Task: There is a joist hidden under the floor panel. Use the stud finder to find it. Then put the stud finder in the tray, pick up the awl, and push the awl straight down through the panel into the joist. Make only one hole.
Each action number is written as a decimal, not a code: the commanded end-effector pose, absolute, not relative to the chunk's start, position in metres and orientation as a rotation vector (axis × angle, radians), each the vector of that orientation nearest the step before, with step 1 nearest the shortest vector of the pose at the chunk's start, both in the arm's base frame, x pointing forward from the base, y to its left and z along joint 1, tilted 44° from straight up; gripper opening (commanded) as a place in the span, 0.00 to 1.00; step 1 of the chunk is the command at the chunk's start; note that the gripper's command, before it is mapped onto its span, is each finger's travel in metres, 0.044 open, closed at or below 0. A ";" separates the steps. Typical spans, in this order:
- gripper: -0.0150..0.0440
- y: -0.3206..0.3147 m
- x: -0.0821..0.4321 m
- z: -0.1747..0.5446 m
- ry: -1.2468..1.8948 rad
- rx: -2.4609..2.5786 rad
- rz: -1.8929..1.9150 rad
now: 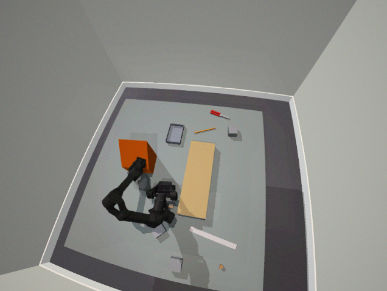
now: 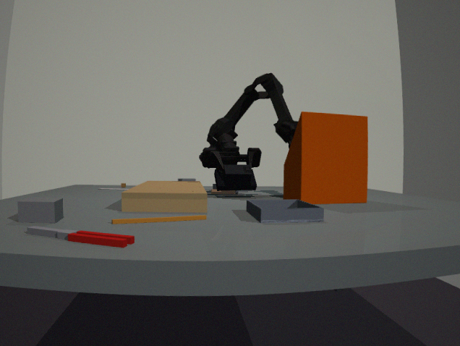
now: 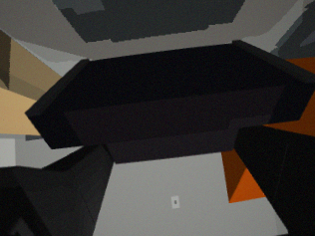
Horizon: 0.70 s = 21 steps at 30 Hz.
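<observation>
My gripper [image 1: 163, 191] [image 2: 236, 167] [image 3: 169, 131] is shut on the dark stud finder [image 1: 165, 186] [image 2: 236, 180] [image 3: 169, 99], a wide black block, held a little above the table between the panel and the orange block. The tan floor panel [image 1: 196, 178] [image 2: 163, 203] [image 3: 17, 111] lies beside it, with tiny dark specks on top. The grey-blue tray [image 1: 176, 134] [image 2: 291, 216] is empty. A small brown-tan thing [image 1: 170, 206] [image 2: 223, 192] lies partly hidden by the arm; I cannot tell if it is the awl.
A tall orange block [image 1: 132, 153] [image 2: 333, 155] stands near the arm's base. A pencil-like orange stick [image 1: 204, 130] [image 2: 160, 219], a red-handled tool [image 1: 215, 112] [image 2: 98, 238] and a grey block [image 1: 232, 130] [image 2: 40, 211] lie beyond the panel. A white strip [image 1: 213, 237] lies at its opposite end.
</observation>
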<state>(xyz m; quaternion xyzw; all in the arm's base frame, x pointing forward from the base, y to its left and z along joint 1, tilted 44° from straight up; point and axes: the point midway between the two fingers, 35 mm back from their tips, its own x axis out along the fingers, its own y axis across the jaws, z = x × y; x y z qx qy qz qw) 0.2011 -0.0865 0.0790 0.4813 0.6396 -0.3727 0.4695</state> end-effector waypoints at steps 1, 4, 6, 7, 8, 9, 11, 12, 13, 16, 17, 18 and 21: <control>0.25 -0.086 0.202 0.080 1.594 1.201 -0.890; 0.25 -0.086 0.202 0.080 1.609 1.215 -0.879; 0.25 -0.087 0.202 0.080 1.614 1.220 -0.875; 0.25 -0.087 0.202 0.080 1.615 1.221 -0.875; 0.25 -0.087 0.202 0.080 1.616 1.222 -0.874; 0.25 -0.087 0.201 0.079 1.604 1.213 -0.889; 0.25 -0.082 0.198 0.081 1.608 1.225 -0.879; 0.25 -0.078 0.195 0.083 1.612 1.235 -0.870; 0.25 -0.074 0.193 0.085 1.615 1.244 -0.862; 0.25 -0.068 0.189 0.088 1.620 1.258 -0.850; 0.25 -0.068 0.189 0.088 1.620 1.258 -0.850; 0.25 -0.068 0.189 0.088 1.620 1.258 -0.850; 0.25 -0.070 0.190 0.086 1.619 1.256 -0.851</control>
